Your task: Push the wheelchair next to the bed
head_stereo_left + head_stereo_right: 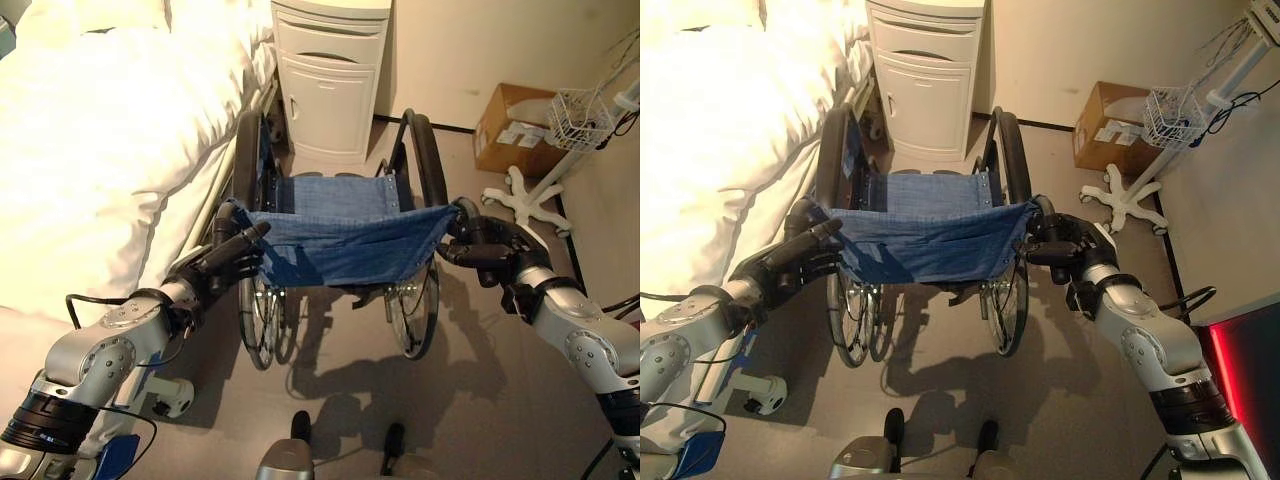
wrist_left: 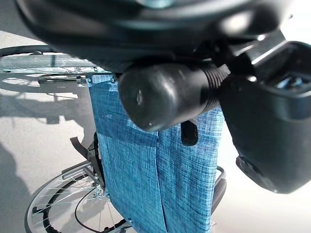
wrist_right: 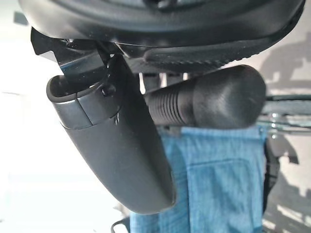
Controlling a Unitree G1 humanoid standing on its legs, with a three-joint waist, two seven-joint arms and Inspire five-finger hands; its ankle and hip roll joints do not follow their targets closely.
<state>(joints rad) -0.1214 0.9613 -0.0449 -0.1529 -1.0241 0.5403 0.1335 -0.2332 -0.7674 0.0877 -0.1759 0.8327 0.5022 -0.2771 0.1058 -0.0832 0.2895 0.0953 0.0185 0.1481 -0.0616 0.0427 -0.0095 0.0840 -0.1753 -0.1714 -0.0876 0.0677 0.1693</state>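
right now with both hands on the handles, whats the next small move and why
Probably letting go of the handles. The left hand and right hand are each opening at a push handle of the wheelchair, which already runs alongside the bed, with bare floor before the cabinet ahead.

Hospital-style room, white-sheeted bed (image 1: 110, 150), bedside cabinet (image 1: 328, 80), wheelchair (image 1: 340, 240), wheeled stand with wire basket (image 1: 580, 118)
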